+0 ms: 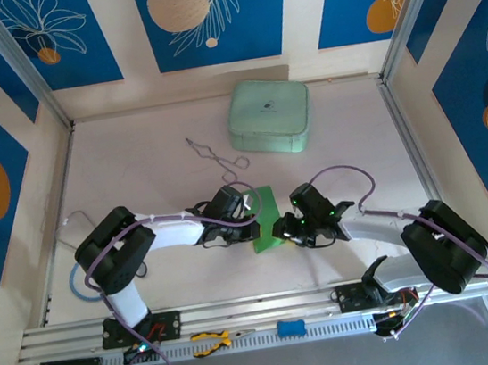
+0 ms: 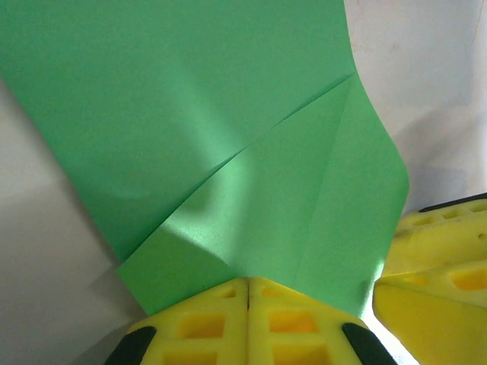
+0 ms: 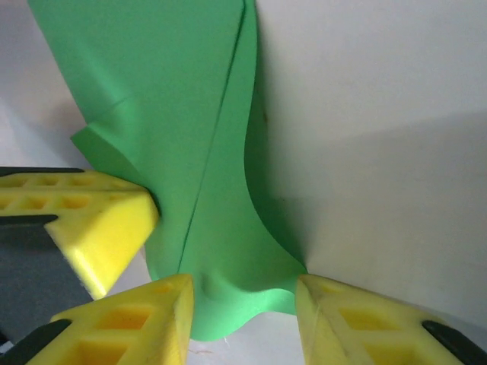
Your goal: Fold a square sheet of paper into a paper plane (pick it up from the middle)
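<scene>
The left fingers (image 2: 228,304) are pressed flat together, pinching the near edge of the square sheet of paper (image 2: 190,99), which stretches away from their tips. Just to their right is the yellow of the other arm's fingers. The right fingers (image 3: 171,308) stand part-way apart, with the sheet's curled lower edge sitting in the gap and reaching from one finger to the other. I'd call that a loose straddle, not a firm pinch, though I can't be sure how hard they press. From above, the green paper lies on the tabletop (image 1: 134,170), directly between the two sets of fingers, which meet over it from either side.

As for progress, the sheet is no longer flat and plain. One long diagonal crease runs up from near the left fingers, and a flap lies folded over beside it. A second straight fold line climbs away from the right fingers. No pointed nose, centre spine or wings are there yet, so I'd judge this an early fold, with most of the plane yet to be made. The pale mint-green case (image 1: 269,116) lies well beyond both sets of fingers, untouched.
</scene>
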Tool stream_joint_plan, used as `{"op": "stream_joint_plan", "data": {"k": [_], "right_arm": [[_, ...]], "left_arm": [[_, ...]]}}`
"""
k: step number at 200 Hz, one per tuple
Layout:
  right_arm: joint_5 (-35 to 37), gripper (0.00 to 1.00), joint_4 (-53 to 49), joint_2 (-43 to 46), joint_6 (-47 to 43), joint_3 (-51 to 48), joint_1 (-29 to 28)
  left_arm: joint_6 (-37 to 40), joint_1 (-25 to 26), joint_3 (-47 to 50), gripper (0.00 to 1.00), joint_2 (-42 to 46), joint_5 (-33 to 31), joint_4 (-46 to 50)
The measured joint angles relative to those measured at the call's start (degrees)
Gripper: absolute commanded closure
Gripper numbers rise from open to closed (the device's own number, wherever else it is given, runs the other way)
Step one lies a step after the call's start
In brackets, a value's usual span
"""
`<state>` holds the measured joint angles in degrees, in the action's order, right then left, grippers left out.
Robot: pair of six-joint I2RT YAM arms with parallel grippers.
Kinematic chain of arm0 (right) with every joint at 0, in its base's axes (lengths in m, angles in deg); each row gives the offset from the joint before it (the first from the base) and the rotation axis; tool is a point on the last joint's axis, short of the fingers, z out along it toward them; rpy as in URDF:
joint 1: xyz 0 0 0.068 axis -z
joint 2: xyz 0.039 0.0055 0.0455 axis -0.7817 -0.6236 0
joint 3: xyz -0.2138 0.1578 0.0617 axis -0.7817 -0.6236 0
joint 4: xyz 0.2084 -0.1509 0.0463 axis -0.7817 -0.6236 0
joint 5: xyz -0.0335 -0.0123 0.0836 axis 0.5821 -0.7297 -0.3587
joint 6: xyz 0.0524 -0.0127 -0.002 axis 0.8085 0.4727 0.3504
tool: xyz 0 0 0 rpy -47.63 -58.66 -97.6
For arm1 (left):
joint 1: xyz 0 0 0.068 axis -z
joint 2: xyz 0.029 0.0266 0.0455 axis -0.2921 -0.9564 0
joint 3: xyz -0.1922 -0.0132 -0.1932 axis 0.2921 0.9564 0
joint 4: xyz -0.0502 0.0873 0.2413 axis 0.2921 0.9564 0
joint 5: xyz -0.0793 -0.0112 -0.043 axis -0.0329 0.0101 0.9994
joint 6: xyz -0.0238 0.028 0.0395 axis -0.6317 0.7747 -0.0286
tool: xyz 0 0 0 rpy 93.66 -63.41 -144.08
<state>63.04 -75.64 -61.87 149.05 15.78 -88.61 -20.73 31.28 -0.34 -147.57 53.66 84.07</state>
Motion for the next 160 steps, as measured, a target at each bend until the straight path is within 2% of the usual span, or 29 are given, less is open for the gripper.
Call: {"op": "stream_joint_plan", "data": {"k": [42, 87, 128, 160], "right_arm": [[-1.05, 0.51, 4.46, -0.90, -0.24, 0.00, 0.52], [-4.76, 0.50, 9.51, -4.39, -1.31, 0.00, 3.08], [-6.62, 0.51, 10.43, -5.75, -2.64, 0.66, 5.38], [-8.24, 0.57, 12.04, -7.45, -3.63, 1.29, 7.19]], "left_arm": [[0.13, 0.00, 0.00, 1.00, 0.00, 0.00, 0.00], [0.15, 0.00, 0.00, 1.00, 0.00, 0.02, 0.00], [0.15, 0.00, 0.00, 1.00, 0.00, 0.02, 0.02], [0.15, 0.00, 0.00, 1.00, 0.00, 0.02, 0.02]]}}
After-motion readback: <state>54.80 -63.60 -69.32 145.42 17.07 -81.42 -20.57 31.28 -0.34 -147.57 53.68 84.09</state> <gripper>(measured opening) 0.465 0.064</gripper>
